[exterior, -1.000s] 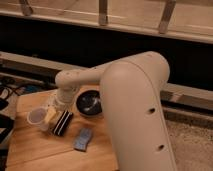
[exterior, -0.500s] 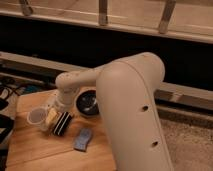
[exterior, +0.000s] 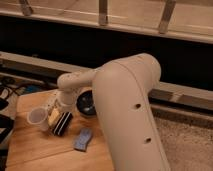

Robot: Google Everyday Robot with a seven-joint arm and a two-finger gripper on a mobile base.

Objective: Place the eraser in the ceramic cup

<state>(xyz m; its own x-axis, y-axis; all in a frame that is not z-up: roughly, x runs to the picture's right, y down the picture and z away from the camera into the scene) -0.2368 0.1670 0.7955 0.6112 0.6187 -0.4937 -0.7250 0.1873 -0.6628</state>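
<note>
Jaws: gripper (exterior: 58, 115) clamped on the eraser (exterior: 63, 125), low over the desk (exterior: 30, 150).
Eraser: black block, thin pale stripes, tilted, just right of the ceramic cup (exterior: 37, 117).
Around: dark bowl (exterior: 87, 103) behind, blue-grey pad (exterior: 83, 140) in front.

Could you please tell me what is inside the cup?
Nothing shows inside the cup, though its bottom is hidden. The eraser is outside, beside it, just below the gripper.

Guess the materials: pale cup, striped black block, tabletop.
The ceramic cup: pale, smooth, even-toned; ceramic likely, plastic possible. The eraser: matte black with thin pale stripes, probably rubber or foam. The table: warm tan with faint lengthwise lines, looks like wood. The gripper sits at the eraser, just beside the cup.
</note>
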